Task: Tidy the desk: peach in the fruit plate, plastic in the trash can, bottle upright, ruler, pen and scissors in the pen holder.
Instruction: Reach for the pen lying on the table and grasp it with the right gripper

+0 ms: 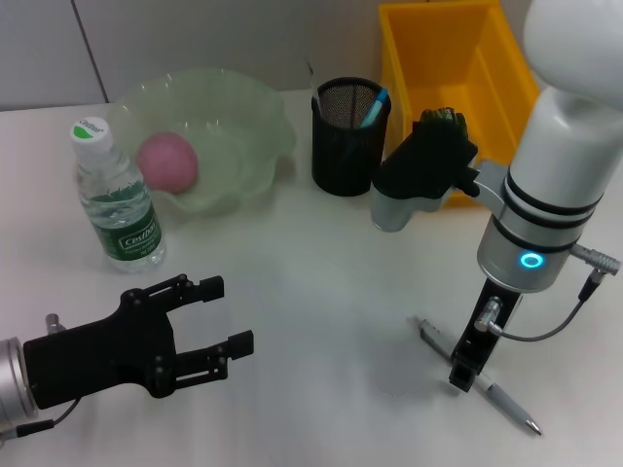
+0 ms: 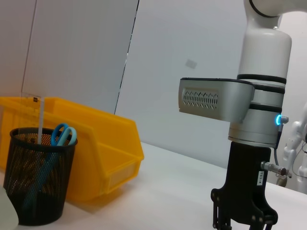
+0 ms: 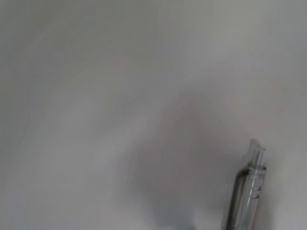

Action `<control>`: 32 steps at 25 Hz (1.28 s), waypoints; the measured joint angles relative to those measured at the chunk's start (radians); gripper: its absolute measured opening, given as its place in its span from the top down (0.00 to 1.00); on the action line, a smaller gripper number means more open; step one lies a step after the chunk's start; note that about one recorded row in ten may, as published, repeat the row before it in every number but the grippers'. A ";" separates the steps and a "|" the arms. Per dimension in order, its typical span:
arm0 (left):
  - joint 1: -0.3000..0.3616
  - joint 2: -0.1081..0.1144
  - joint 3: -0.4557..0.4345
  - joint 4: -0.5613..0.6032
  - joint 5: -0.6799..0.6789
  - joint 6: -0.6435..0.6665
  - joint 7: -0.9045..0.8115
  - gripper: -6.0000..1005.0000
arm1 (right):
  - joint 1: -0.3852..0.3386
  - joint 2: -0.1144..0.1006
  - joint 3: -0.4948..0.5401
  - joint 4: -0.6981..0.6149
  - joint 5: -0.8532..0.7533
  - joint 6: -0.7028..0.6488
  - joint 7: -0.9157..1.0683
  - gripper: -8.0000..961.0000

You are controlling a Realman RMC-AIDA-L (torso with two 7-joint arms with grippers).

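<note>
**Right gripper down on the pen, the last item out of place**

Right gripper [image 1: 465,375] points straight down at the near right of the desk [image 1: 331,292], its fingertips at the middle of the pen [image 1: 477,376], which lies flat and slanted, one end toward the middle of the desk and the tip toward the near right corner. Whether the fingers have closed on the barrel or merely straddle it I cannot tell; the wrist view shows only the pen's clear clip end against the bare desk. A vertical approach suits a thin thing lying flat: the fingers can come down on either side of the barrel.

Left gripper [image 1: 209,321] hovers at the near left with its fingers spread and nothing between them, clear of the working arm.

Farther out, most of the tidying looks done. The peach [image 1: 166,161] sits in the green fruit plate [image 1: 243,107] at the far left, and the bottle [image 1: 116,197] stands upright just beside it. The black mesh pen holder [image 1: 350,136] stands at the far middle with the blue-handled scissors [image 2: 64,134] and clear ruler [image 2: 41,117] upright inside, so the pen seems the only thing left. The yellow bin [image 1: 443,68] stands at the far right, just beside the holder.
</note>
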State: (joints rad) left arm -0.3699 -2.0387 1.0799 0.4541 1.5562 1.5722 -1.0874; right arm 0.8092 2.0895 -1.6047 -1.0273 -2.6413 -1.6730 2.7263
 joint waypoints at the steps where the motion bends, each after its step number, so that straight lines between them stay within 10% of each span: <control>1: 0.000 0.000 0.000 0.000 0.000 0.000 0.000 0.19 | -0.002 0.000 -0.003 -0.004 0.000 0.001 0.000 0.49; 32: 0.000 0.001 0.000 0.000 -0.005 0.000 0.000 0.19 | -0.005 0.000 -0.050 -0.022 -0.005 0.016 0.005 0.71</control>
State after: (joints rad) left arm -0.3696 -2.0381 1.0799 0.4540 1.5511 1.5722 -1.0877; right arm 0.8038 2.0894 -1.6546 -1.0492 -2.6460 -1.6566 2.7316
